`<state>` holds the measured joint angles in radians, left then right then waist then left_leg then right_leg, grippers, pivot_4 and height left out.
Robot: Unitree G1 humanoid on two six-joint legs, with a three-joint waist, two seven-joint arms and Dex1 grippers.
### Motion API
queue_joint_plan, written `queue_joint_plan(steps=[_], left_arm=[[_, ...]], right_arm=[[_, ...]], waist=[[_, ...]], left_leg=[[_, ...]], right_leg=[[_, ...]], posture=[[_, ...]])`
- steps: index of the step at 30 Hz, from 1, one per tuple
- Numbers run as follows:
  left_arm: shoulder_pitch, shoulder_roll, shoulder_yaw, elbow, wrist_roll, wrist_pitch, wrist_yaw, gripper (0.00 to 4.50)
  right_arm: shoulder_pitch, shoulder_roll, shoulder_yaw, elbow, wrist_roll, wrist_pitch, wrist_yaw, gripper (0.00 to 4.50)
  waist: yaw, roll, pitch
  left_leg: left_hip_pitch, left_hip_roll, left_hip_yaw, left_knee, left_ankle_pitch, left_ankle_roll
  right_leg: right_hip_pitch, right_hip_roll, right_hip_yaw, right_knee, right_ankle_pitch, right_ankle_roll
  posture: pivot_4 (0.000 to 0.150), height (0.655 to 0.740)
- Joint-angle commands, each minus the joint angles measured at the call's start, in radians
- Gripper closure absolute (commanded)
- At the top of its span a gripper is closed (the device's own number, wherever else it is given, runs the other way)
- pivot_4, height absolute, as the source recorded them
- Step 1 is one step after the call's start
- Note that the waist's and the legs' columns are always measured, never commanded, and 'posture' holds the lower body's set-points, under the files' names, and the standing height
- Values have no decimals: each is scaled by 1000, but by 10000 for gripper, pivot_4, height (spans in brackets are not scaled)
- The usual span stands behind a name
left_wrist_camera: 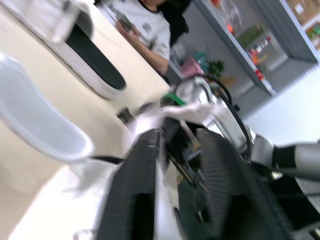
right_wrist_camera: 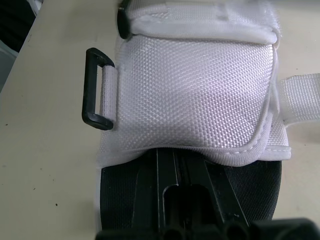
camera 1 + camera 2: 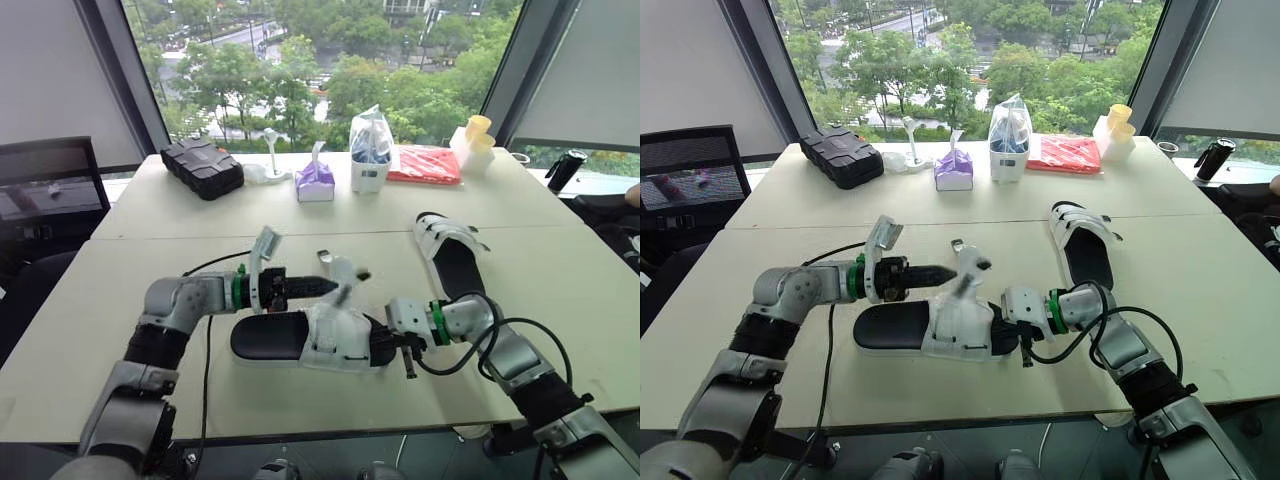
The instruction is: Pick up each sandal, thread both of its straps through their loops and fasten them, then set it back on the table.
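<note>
I am looking down at a pale bench [image 3: 330, 215]. One sandal [image 3: 290, 338] is lying on it in the lower middle of the frame. It has a black sole and white bands, and its toe end is pointing to the right side of the frame.

My left claw [image 3: 325, 288] is reaching in from the left, just above that sandal. Its two black fingers are opening, and a white strap [image 3: 345, 283] is loose beside their tips, up in the air over the sandal.

My right claw [image 3: 385, 345] is coming in from the lower right and touching the toe end of the sandal. Its fingers are pressed close together and holding nothing. They are lying on the black sole, and their tips are tucked under the white toe band. A black loop [image 2: 92, 90] is sticking out from the side of that band, and no strap is going through it.

The other sandal [image 3: 450, 255] is lying flat on the bench at the middle right of the frame, well apart from both claws.

Along the far edge of the bench, at the top of the frame, a black case [image 3: 203, 167], a purple tissue box [image 3: 315, 182], a clear bag [image 3: 370, 150] and a red packet [image 3: 425, 163] are sitting in a row.
</note>
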<state>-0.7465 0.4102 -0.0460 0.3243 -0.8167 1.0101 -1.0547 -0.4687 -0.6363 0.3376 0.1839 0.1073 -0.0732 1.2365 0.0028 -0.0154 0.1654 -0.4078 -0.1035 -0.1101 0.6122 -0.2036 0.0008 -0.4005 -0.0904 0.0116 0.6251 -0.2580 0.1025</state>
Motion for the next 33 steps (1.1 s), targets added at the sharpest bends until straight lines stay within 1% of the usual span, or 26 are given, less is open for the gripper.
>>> queue_joint_plan(steps=[1,3,4,6,9,15,20,28,31,33], left_arm=[[-15,-16,42,18,14,-14,24,11621],[-18,-24,63,37,28,-35,43,2065],[-21,-27,72,46,40,-50,52,934],[-28,-30,74,58,77,-100,68,934],[-38,-28,56,64,118,-139,52,934],[-38,-23,-51,77,276,-268,15,934],[-49,-44,-65,113,325,-311,4,934],[-65,-74,-42,143,350,-315,-1,934],[-69,-74,-34,146,348,-308,-8,8123],[-70,-70,-30,142,341,-297,-18,18614]], right_arm=[[23,-10,33,75,-78,25,-14,45000],[24,-11,33,75,-79,25,-14,45000],[25,-10,33,75,-79,25,-14,45000],[26,-10,34,76,-80,24,-15,45000],[26,-8,34,77,-80,24,-16,45000],[23,-6,35,80,-80,23,-16,45000],[22,-5,36,81,-81,22,-19,45000],[26,-11,34,77,-82,22,-18,45000],[25,-10,35,79,-83,21,-18,45000],[22,-9,36,82,-84,20,-18,45000]], waist=[[0,0,0],[1,0,0],[0,0,0],[1,0,0],[1,0,0],[1,0,0],[1,0,0],[1,0,0],[1,0,0],[1,0,0]], left_leg=[[0,0,0,0,0,0],[0,0,0,0,0,0],[0,0,0,0,0,0],[0,0,0,0,0,0],[0,0,0,0,0,0],[0,0,0,0,0,0],[0,0,0,0,0,0],[0,0,0,1,0,0],[0,0,0,1,0,0],[0,0,0,1,0,0]], right_leg=[[0,0,0,0,0,0],[0,0,0,0,0,0],[0,0,0,0,0,0],[0,0,0,0,0,0],[0,0,0,0,0,0],[1,0,0,0,0,0],[1,0,0,0,0,0],[1,0,0,0,0,1],[1,0,0,0,0,1],[1,0,0,0,0,1]], posture=[[1500,7400],[1500,7400],[1500,7400],[1500,7400],[1500,7400],[1500,7400],[1500,7400],[1500,7400],[1500,7400],[1500,7400]])
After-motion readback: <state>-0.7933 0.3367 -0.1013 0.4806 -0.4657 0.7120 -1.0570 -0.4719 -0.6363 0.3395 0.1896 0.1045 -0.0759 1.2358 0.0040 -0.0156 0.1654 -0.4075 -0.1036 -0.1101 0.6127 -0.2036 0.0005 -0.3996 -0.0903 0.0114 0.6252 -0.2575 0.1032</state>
